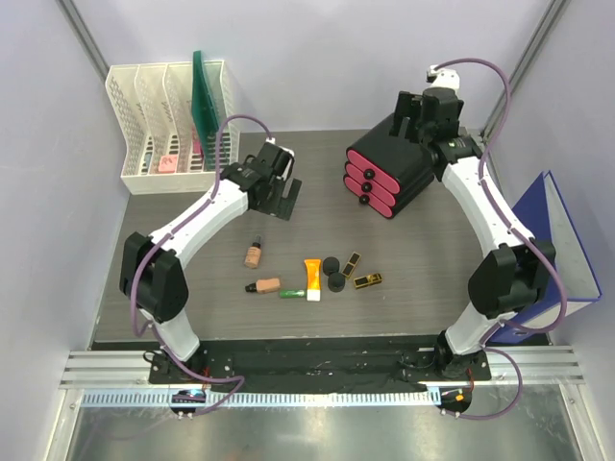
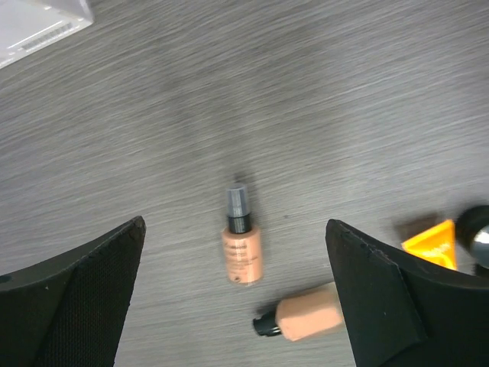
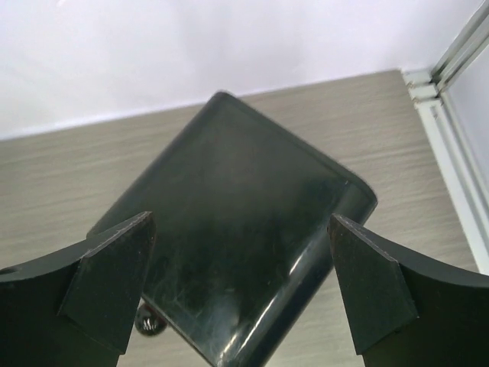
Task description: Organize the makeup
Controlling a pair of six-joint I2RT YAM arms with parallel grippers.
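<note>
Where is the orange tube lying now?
Top view: the orange tube lies at the middle of the table, green tube at its left, black compacts at its right.

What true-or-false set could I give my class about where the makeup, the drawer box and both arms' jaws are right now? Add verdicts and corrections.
1. The left jaws grip a beige bottle. False: they stand open and empty above it.
2. The right jaws stand open over the black box with pink drawer fronts. True.
3. The orange tube lies inside the black box. False: it lies on the table beside a black compact.
4. The other beige bottle lies on the table too. True.
</note>
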